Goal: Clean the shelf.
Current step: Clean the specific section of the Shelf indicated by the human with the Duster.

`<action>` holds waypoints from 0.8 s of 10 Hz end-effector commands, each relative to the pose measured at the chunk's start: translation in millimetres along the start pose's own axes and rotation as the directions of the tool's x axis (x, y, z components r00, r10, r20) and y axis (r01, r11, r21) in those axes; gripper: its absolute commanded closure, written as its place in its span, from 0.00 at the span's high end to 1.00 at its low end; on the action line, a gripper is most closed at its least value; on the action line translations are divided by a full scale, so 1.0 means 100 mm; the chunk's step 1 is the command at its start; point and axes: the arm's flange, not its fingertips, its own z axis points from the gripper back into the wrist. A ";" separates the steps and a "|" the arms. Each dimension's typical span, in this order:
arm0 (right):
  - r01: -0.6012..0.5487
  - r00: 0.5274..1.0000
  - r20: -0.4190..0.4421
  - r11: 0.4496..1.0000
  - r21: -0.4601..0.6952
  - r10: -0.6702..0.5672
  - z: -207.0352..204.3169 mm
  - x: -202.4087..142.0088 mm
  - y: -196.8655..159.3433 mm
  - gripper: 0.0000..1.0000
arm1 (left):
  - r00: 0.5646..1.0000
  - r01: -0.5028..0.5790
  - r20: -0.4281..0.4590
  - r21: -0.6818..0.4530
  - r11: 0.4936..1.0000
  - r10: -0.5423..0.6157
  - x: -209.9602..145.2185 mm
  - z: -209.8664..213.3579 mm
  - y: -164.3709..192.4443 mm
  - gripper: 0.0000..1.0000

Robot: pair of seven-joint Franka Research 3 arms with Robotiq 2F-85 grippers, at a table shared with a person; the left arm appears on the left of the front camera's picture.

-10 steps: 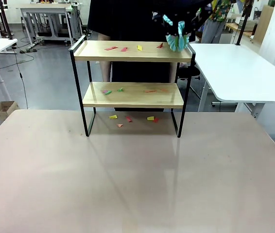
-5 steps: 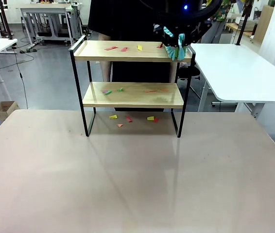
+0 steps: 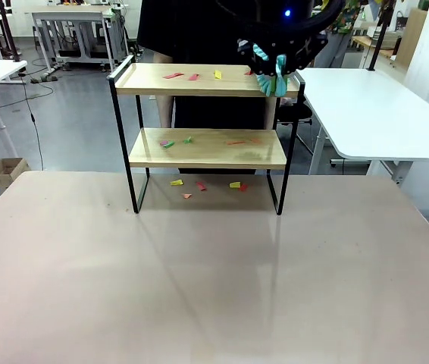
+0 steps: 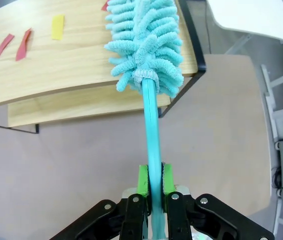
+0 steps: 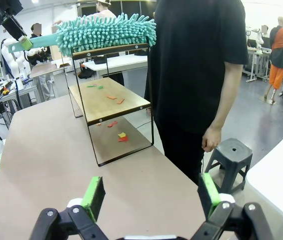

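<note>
**Shelf cleaning: duster set down for the top-board sweep.** The shelf (image 3: 214, 155) stands at the far middle of the worktop (image 3: 214, 288), with a person (image 3: 192, 30) in black close behind it.

*Change over the last second.* The left arm has lowered a little over the shelf's right end. The turquoise microfibre duster (image 3: 273, 72), which hung just above that end, now lies with its head on the right end of the top board, touching the wood. The left gripper (image 4: 151, 182) has its jaws pinching the duster's flat handle between the green pads. Nothing else has moved, and the paper scraps lie where they did. Judged from this, the sweep has only been set up and no tier is cleaned yet.

*Surroundings, by size.*
- A white table (image 3: 374, 106) is near the shelf's right end, beyond the worktop.
- A grey stool (image 5: 230, 152) is by the person's legs.
- The right gripper (image 5: 151, 192) is off to the shelf's right, well apart from it, with jaws spread and empty.
- Red and yellow scraps (image 3: 194, 76) lie on the top board, one red piece right at the duster head.
- Green and red scraps (image 3: 167, 143) lie on the lower board.
- Yellow and red scraps (image 3: 176, 183) lie on the worktop between the shelf's legs.

*Obstacles.* The black frame rail rising at each end of the top board would probably stop scraps pushed endwise. The top board overhangs the lower board, leaving a low gap for the duster. The person stands where scraps swept rearward would fall.
</note>
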 end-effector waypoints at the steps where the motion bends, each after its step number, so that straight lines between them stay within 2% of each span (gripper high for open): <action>1: -0.005 1.000 0.002 1.000 0.000 0.005 -0.01 0.03 0.01 1.00 | 0.999 0.002 -0.039 0.038 0.999 -0.001 0.01 0.02 0.25 0.13; 4: -0.005 1.000 0.002 1.000 0.000 0.005 -0.01 0.03 0.01 1.00 | 0.998 0.014 -0.070 0.086 0.996 -0.008 0.03 0.09 0.73 0.13; 8: -0.005 1.000 0.002 1.000 0.000 0.005 -0.01 0.03 0.01 1.00 | 0.999 -0.015 -0.047 0.188 0.982 0.024 -0.03 0.18 1.45 0.13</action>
